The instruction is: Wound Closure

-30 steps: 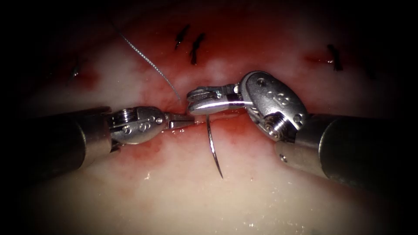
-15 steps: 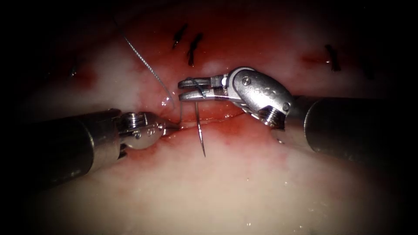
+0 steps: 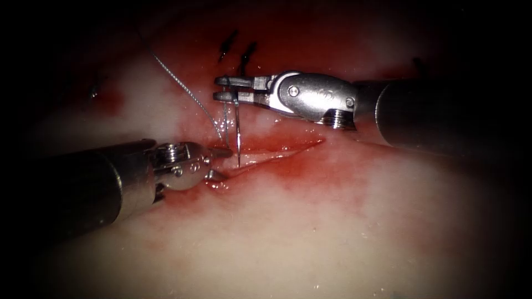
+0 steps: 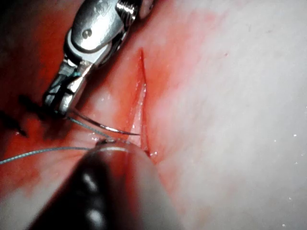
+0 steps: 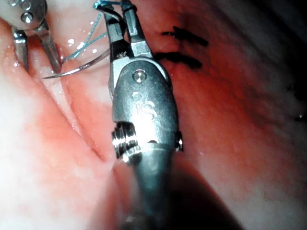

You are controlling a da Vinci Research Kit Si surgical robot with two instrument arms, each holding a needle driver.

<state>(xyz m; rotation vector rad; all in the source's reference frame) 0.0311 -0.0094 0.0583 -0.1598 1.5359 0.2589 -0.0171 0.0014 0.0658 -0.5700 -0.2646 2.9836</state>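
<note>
Tissue (image 3: 310, 232): pale pork belly, nearest the endoscope, stained with red fluid (image 3: 299, 166) around the cut (image 3: 277, 156).
Cut: a slit running left to right across the middle of the tissue, edges parted.
Left tool (image 3: 219, 163): comes in from the left, tip at the left end of the cut; jaws parted a little, one above the slit and one below, nothing held between them.
Needle (image 3: 238, 135): curved, free of the tissue, hanging from the right tool with its point just above the cut beside the left tool's upper jaw.
Right tool (image 3: 224, 88): on the far side of the cut; jaws parted, the needle hanging across them near its thread end.
Thread (image 3: 183, 83): runs from the needle's blunt end to the far left over the tissue.
Stitches (image 3: 238, 50): dark, farthest back.
</note>
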